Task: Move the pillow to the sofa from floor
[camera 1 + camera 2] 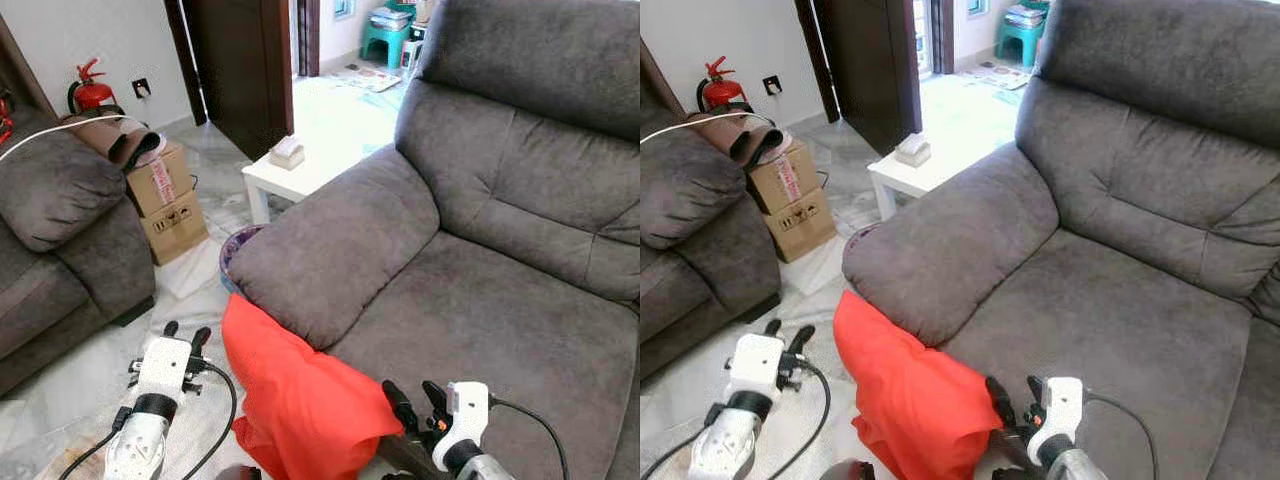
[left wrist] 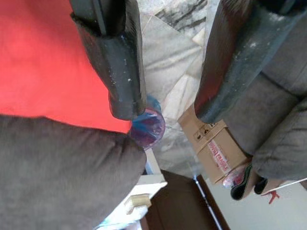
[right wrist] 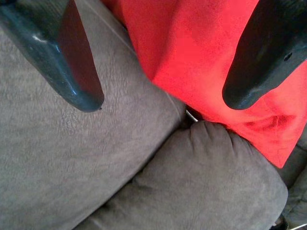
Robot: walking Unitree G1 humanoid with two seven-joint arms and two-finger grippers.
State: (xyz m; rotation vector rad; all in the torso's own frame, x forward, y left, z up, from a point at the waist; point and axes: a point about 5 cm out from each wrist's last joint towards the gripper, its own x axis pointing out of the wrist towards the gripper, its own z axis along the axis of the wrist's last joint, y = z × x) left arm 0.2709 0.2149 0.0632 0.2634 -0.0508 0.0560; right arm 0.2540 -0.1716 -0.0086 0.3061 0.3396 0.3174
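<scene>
Pillow (image 1: 300, 400) (red) leans on the sofa (image 1: 480, 300) between the open, empty left hand (image 1: 186, 335) and right hand (image 1: 418, 400).

Left tool (image 1: 186, 334) raised forward, fingers spread — right tool (image 1: 418, 397) likewise, 2 fingers apart, nothing gripped.

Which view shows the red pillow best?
The left eye view: the pillow shows nearly whole, leaning on the sofa front beside the armrest. The right eye view shows much the same. The left wrist view shows one red patch, the right wrist view a corner between the open fingers.
</scene>
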